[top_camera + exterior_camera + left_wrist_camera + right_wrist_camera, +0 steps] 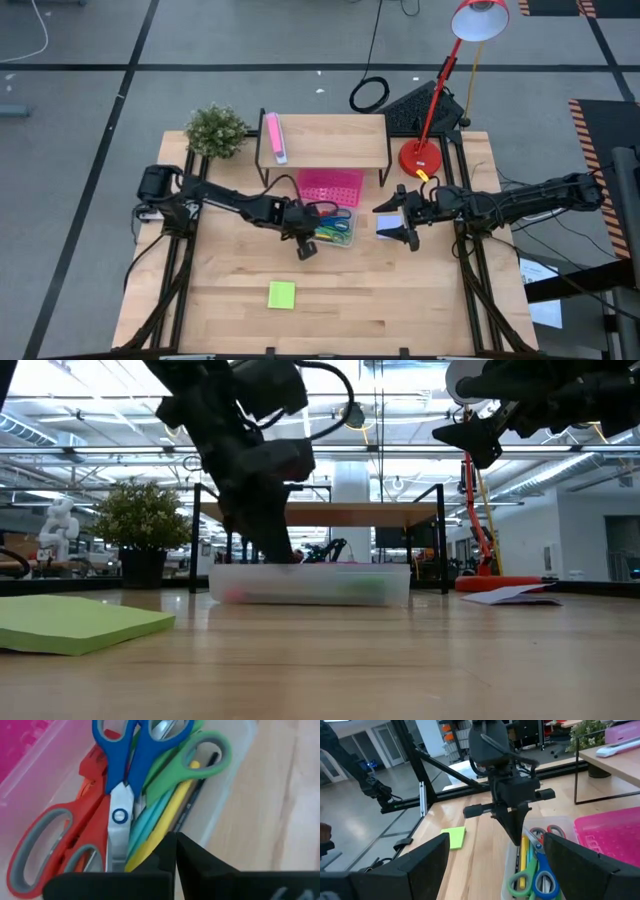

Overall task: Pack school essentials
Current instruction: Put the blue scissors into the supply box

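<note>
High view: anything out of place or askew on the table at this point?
Two note pads stand out: the lime-green one lies alone on the bare table near the front edge, and the pale-blue one lies with its sheets splayed, both outside the clear box where the scissors and pens are packed. Nothing looks spilled or damaged.

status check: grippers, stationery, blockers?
Left gripper shut, tip down in clear box among scissors and pens. Right gripper open, raised over pale-blue note pad. Lime-green note pad unpacked on table. No blockers seen.
</note>
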`<action>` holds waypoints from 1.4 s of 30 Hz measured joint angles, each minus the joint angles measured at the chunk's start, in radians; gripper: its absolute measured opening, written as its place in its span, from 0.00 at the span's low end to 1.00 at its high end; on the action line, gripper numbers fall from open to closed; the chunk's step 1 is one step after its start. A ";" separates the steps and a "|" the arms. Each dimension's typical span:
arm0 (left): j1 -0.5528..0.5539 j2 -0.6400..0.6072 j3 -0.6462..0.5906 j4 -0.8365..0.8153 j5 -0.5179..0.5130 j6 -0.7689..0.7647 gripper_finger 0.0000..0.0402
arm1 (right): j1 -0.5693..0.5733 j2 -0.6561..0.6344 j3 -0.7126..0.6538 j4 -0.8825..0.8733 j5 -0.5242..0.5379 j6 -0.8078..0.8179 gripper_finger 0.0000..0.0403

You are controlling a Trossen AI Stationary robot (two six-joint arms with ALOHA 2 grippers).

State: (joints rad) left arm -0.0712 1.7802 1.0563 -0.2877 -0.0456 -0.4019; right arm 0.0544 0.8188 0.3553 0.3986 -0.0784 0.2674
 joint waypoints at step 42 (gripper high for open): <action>0.066 0.005 0.001 0.005 -0.152 0.130 0.04 | 0.000 0.000 0.000 -0.015 -0.004 -0.005 0.78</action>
State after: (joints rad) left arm -0.0049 1.7848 1.0569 -0.2831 -0.1977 -0.2720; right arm 0.0544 0.8192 0.3553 0.3840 -0.0822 0.2625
